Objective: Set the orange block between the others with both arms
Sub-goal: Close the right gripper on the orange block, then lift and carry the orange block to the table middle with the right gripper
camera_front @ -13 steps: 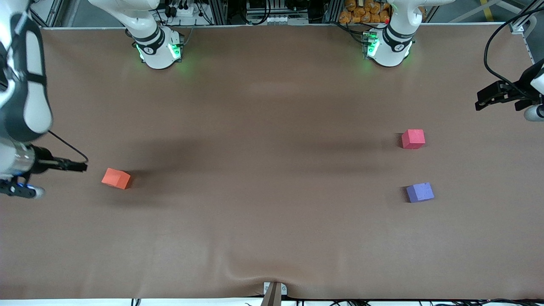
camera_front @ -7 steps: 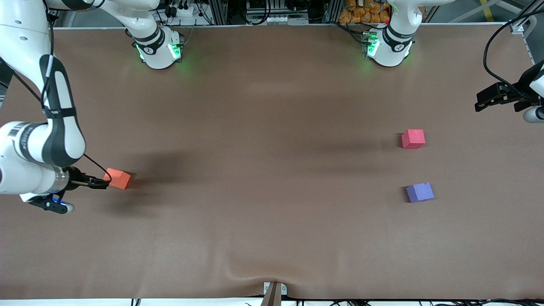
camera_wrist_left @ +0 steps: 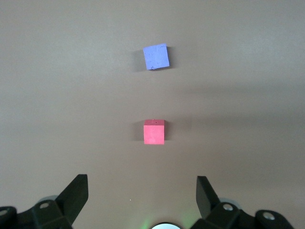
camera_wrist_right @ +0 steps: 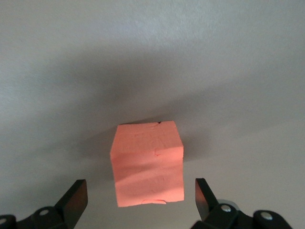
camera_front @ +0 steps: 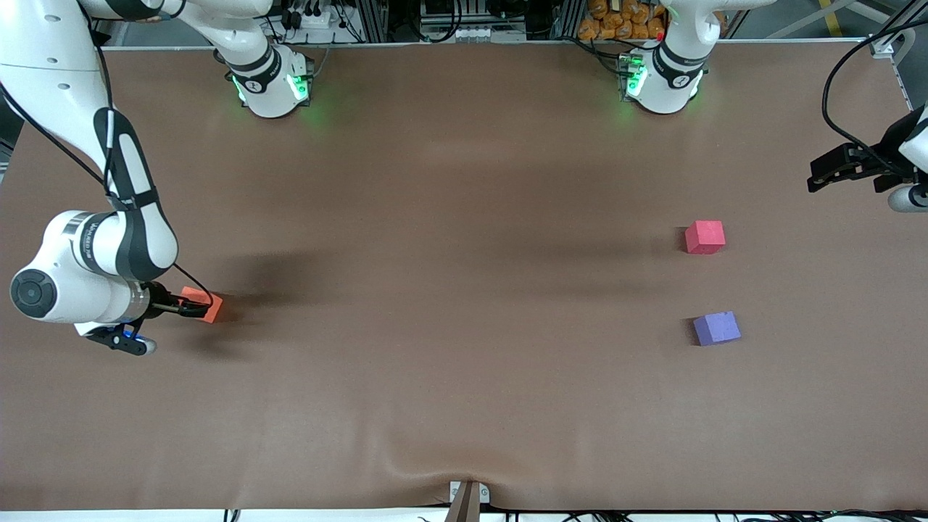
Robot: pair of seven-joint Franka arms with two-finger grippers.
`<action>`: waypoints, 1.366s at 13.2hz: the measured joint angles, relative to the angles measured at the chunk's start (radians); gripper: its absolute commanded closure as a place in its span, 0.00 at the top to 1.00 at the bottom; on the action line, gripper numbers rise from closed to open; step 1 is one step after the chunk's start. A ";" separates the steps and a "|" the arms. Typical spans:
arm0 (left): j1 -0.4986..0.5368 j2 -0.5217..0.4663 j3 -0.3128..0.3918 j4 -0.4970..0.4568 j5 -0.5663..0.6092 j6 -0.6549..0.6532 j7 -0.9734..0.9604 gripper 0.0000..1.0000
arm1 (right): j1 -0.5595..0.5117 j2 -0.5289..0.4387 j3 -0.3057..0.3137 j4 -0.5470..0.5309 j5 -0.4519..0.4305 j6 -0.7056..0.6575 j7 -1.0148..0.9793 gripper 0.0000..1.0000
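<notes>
Looking across the table (camera_front: 464, 217) from the right arm's end, I see the right arm (camera_front: 94, 246) reaching down from its green-lit base (camera_front: 272, 83) and bending low over the brown mat. Its right gripper (camera_front: 194, 307) sits at the orange block (camera_front: 206, 308), which rests on the table toward the right arm's end. From the right wrist camera I see the orange block (camera_wrist_right: 147, 164) straight ahead, sitting between the two black fingers (camera_wrist_right: 76, 198), which stand wide apart on either side of it with a gap showing on each side; the jaws are fully spread and have hold of nothing. I cannot tell whether a fingertip is touching the block.

Moving along the middle of the table, I see only bare mat, with a shadow stretching from the orange block toward the centre.

Toward the left arm's end lie the others: the red-pink cube (camera_front: 705, 236), and the purple-blue cube (camera_front: 716, 328) nearer to the front camera, set apart with open mat between them. The orange block is well apart from both.

At that end the left arm (camera_front: 910, 138) waits, its left gripper (camera_front: 826, 174) up over the table's edge zone, beside the red-pink cube's area. My left wrist camera shows its fingers (camera_wrist_left: 76, 193) spread wide and empty, with the red-pink cube (camera_wrist_left: 154, 131) and the purple-blue cube (camera_wrist_left: 156, 56) on the mat.
</notes>
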 measured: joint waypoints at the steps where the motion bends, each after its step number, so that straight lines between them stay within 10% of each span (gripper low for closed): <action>1: 0.000 0.000 0.000 -0.001 0.000 0.001 0.000 1.00 | -0.001 0.007 0.000 -0.006 0.000 0.012 0.000 1.00; 5: 0.000 0.000 0.000 -0.003 0.000 0.003 0.000 1.00 | -0.001 0.036 0.000 -0.028 0.000 0.073 0.000 1.00; 7: 0.000 0.000 0.000 -0.006 0.000 0.009 0.000 1.00 | -0.001 0.043 0.000 -0.031 0.000 0.081 0.000 0.32; 9: 0.000 0.000 -0.001 -0.009 0.000 0.014 0.000 1.00 | -0.001 0.043 0.000 -0.031 0.000 0.085 0.000 0.05; 18: 0.000 0.000 -0.001 -0.028 0.000 0.032 0.000 1.00 | 0.067 0.001 0.066 0.069 0.001 0.063 -0.179 0.02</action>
